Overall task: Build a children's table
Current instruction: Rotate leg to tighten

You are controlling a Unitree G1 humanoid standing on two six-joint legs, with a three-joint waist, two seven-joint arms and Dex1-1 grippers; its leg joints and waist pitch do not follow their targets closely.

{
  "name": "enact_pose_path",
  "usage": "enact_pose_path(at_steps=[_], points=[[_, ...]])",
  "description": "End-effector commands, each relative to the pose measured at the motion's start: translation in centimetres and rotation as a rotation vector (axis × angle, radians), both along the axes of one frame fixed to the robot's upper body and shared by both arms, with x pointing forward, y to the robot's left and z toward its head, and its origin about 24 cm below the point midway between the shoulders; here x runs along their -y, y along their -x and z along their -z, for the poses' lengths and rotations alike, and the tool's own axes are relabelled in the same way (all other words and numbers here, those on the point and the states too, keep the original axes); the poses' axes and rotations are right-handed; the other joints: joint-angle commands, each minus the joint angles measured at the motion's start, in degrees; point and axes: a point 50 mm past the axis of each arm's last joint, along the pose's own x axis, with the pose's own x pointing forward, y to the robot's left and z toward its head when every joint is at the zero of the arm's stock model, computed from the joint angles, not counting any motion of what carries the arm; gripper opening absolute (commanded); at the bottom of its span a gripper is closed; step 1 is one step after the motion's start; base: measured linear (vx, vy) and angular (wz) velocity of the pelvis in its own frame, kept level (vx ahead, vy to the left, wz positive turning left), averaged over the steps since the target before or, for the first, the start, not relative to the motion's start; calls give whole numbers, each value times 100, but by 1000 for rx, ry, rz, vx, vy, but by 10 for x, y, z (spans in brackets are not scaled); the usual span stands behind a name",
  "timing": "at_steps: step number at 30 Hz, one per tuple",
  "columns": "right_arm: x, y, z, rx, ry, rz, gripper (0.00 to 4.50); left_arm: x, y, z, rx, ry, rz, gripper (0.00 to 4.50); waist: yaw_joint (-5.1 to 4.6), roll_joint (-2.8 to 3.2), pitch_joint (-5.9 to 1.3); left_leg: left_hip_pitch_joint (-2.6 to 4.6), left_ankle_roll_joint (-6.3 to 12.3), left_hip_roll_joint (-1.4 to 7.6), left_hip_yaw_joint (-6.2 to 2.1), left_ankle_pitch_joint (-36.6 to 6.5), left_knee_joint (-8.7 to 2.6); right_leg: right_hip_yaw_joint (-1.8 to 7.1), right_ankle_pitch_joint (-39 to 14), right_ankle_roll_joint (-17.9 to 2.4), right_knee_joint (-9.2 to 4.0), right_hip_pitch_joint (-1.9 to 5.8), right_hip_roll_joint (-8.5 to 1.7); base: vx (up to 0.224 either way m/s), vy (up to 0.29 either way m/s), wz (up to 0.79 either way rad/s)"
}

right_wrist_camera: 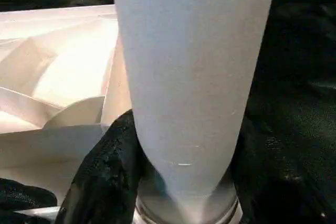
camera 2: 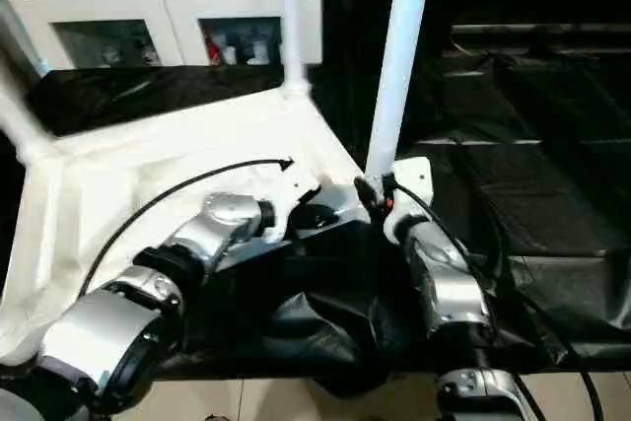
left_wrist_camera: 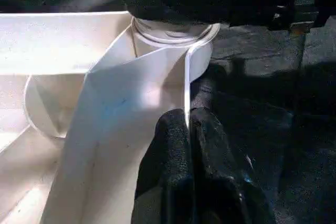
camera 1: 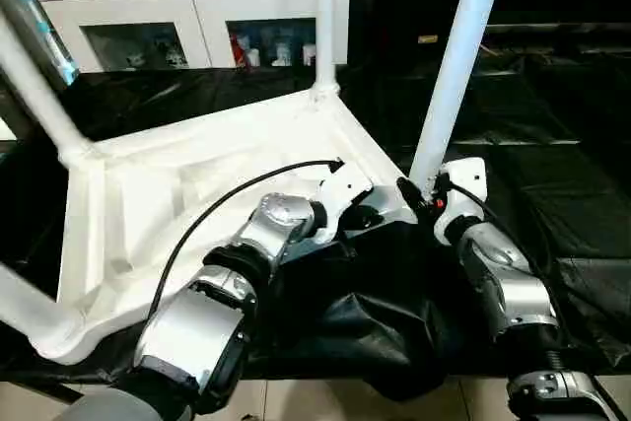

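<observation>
Lying upside down on a black sheet [camera 1: 552, 194], the children's table [camera 1: 197, 194] shows its ribbed underside so the legs can go into the corner sockets. The left gripper [left_wrist_camera: 189, 129] is clenched on the thin rim wall beside the near-right socket [left_wrist_camera: 173, 35], apparently steadying the top, while the right gripper [right_wrist_camera: 184, 182] has its fingers around the base of the leg [camera 1: 458, 56] standing there, though how firmly is hard to judge. Behind stands a white cabinet [camera 1: 197, 7] with glass doors.

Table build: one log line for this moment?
table top: upside down on black sheet | near-right leg: upright in socket, right fingers around its base | left fingers: shut on rim beside it
</observation>
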Motion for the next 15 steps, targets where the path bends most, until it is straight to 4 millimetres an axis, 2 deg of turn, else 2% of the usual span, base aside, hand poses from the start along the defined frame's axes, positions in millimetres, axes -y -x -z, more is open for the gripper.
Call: enact_pose_path(at_steps=[1, 2, 3, 4, 5, 6, 8, 10, 13, 15], points=[[-22, 12, 30, -129, -23, -85, 255, 12, -3, -14, 41, 53, 26, 0, -13, -126, -330, 113, 304, 161, -121, -1747, -428, 109, -1788, -1039, -475, 190, -275, 0, 0, 0], [-23, 11, 27, -116, -27, -107, 268, 9, -3, -14, 43, 56, 38, 0, -27, -230, -324, 100, 348, 157, -110, -1728, -424, 106, -1858, -1018, -487, 195, -262, 0, 0, 0], [-22, 10, 23, -99, -18, -133, 268, 5, -3, -14, 43, 53, 52, 0, -9, -173, -324, 100, 369, 162, -122, -1661, -427, 112, -1892, -1014, -471, 200, -275, 0, 0, 0], [-20, 9, 20, -86, -4, -152, 270, 0, -2, -12, 44, 48, 64, 0, -9, -163, -326, 100, 390, 163, -124, -1652, -426, 109, -1887, -1010, -472, 200, -274, 0, 0, 0], [-17, 9, 18, -78, 6, -163, 277, -3, -1, -11, 43, 45, 81, 0, -16, -192, -333, 78, 414, 167, -129, -1571, -423, 111, -1783, -1020, -452, 217, -276, 0, 0, 0], [-13, 9, 16, -71, 9, -174, 289, -6, -1, -10, 39, 46, 95, 0, -26, -191, -334, 80, 444, 167, -122, -1514, -418, 112, -1676, -1057, -444, 216, -270, 0, 0, 0], [0, 10, 11, -55, 39, -231, 289, -12, 2, -10, 28, 63, 154, 0, -21, -195, -344, 77, 506, 172, -116, -1400, -400, 112, -1507, -1120, -431, 241, -276, 0, 0, 0], [9, 14, 8, -52, 55, -294, 289, -18, 4, -10, 19, 68, 201, 0, -4, -191, -348, 79, 622, 176, -94, -1313, -377, 115, -1310, -1208, -419, 236, -274, 0, 0, 0], [21, 20, 2, -51, 60, -364, 289, -25, 6, -11, 11, 72, 250, 0, 77, -157, -361, 81, 724, 203, -81, -1134, -360, 99, -1012, -1309, -364, 253, -255, 0, 0, 0], [36, 27, -3, -50, 62, -396, 289, -30, 6, -11, 5, 64, 268, 0, 118, -149, -373, 92, 759, 217, -72, -1057, -348, 99, -797, -1388, -338, 243, -254, 0, 0, 0]])
